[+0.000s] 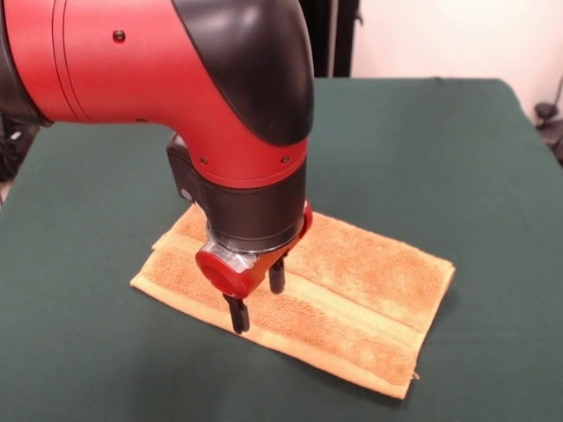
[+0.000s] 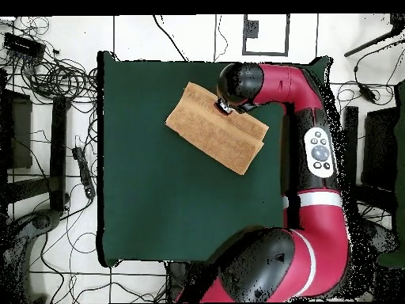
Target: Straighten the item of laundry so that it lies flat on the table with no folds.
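Towel (image 1: 352,290), orange-tan, lies folded in half as a long rectangle on the green table (image 1: 457,158), with doubled edges showing at its ends. In the overhead view its long axis runs diagonally, from near the table's top edge down toward the right edge, and a flat woven band runs lengthwise along it. The gripper (image 1: 257,297) hangs over the middle of one of the towel's long edges, its two black fingers (image 1: 237,314) fully open, holding nothing.

Tangled cables (image 2: 55,71) lie on the tiled floor (image 2: 142,36).
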Robot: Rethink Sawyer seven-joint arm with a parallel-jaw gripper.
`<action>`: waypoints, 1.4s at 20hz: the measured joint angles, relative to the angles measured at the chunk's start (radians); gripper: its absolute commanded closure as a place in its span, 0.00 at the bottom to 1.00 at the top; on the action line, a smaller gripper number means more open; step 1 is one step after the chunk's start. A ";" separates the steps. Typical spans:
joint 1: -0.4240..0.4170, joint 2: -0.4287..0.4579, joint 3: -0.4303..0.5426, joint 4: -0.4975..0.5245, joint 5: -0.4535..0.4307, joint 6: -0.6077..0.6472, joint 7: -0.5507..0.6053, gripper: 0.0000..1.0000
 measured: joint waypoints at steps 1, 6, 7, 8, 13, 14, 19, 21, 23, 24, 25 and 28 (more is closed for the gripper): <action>-0.001 0.002 0.000 0.000 -0.001 0.000 0.000 0.00; -0.003 0.022 0.000 -0.001 -0.006 0.000 0.000 0.00; -0.003 0.024 0.000 -0.001 -0.006 0.000 0.000 0.00; -0.003 0.029 0.000 -0.001 -0.007 0.000 -0.001 0.00; -0.003 0.043 0.000 -0.001 -0.011 0.000 -0.001 0.00; -0.003 0.045 0.000 -0.002 -0.012 0.000 -0.001 0.00; -0.003 0.049 0.000 -0.005 -0.015 0.000 -0.001 0.00; -0.003 0.056 0.000 -0.015 -0.017 0.000 -0.001 0.00; -0.002 0.063 0.000 -0.029 -0.018 0.000 -0.001 0.00; -0.001 0.067 0.000 -0.036 -0.019 0.000 -0.001 0.00; 0.001 0.074 0.000 -0.052 -0.020 0.000 -0.001 0.00; 0.001 0.081 0.000 -0.071 -0.022 0.000 -0.001 0.00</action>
